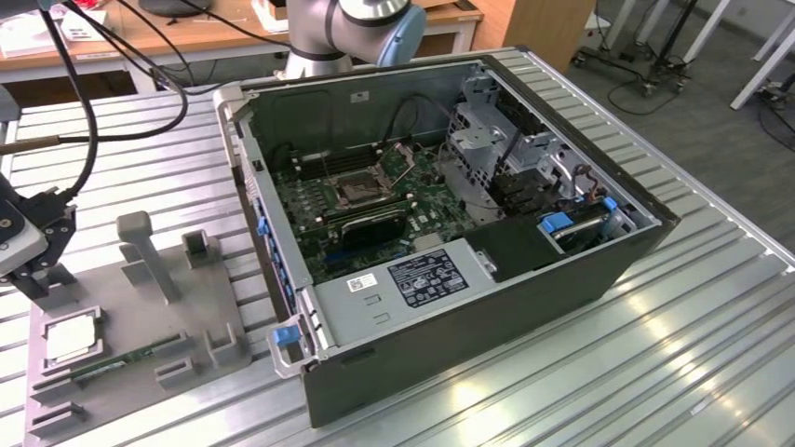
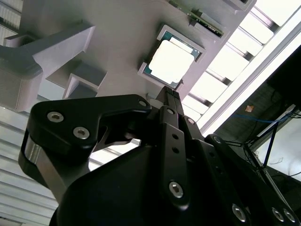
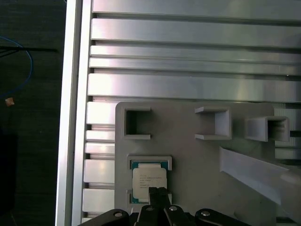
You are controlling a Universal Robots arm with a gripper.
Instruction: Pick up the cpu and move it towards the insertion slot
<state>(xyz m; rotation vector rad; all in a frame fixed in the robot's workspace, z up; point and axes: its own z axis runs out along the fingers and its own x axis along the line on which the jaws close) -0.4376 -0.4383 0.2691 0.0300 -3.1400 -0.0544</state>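
Gripper [image 3: 158, 191] hangs near cpu [image 3: 146, 176], apparently not touching.

Carrier: a silver ribbed aluminium table [image 1: 695, 354] built of long parallel slats. I log two items resting directly on it. A flat grey plastic fixture plate [image 1: 118, 321] with raised pockets and posts lies at the exterior view's left, close to the table's edge. Just beside it, toward the exterior view's right, an open dark metal computer case [image 1: 497, 317] rests on its side, interior facing up.
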